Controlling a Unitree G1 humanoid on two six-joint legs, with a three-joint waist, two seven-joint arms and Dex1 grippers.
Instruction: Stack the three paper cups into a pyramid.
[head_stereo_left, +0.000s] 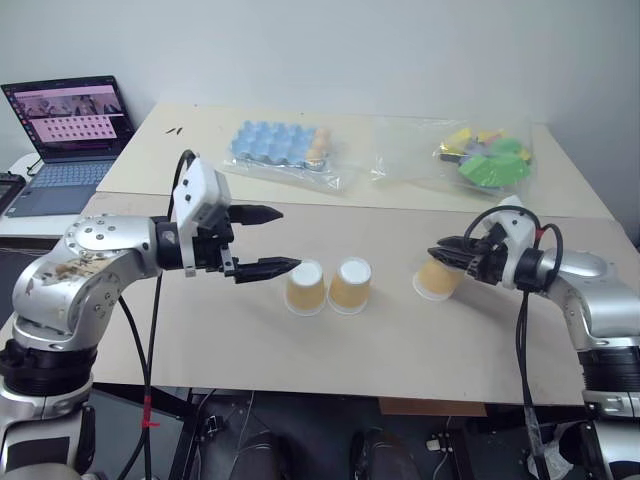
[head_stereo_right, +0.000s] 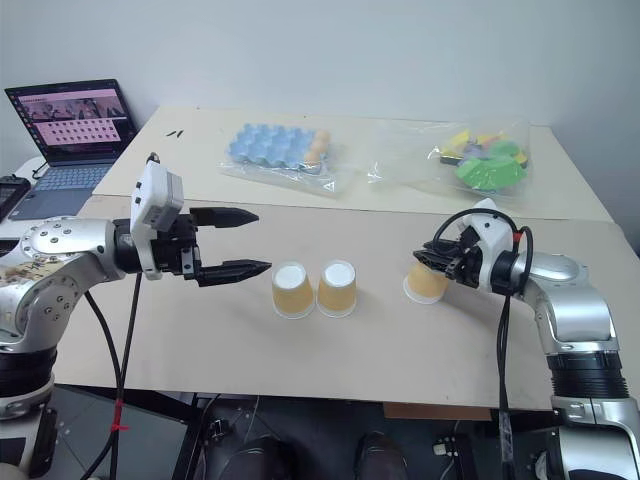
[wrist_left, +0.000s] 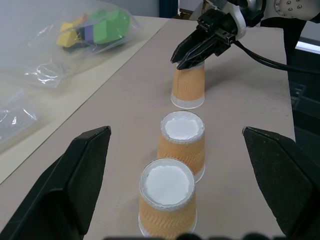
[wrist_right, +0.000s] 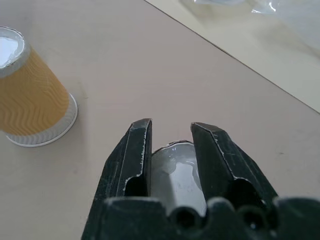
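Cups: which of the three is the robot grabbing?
The lone cup on the robot's right, apart from the pair. The right gripper is shut on its top; the other two stand untouched, side by side.

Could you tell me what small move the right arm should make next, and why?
Probably lift the third cup straight up: the right gripper is shut on its base, while the two cups stand upside down, side by side, with nothing on top. The left gripper is open beside them.
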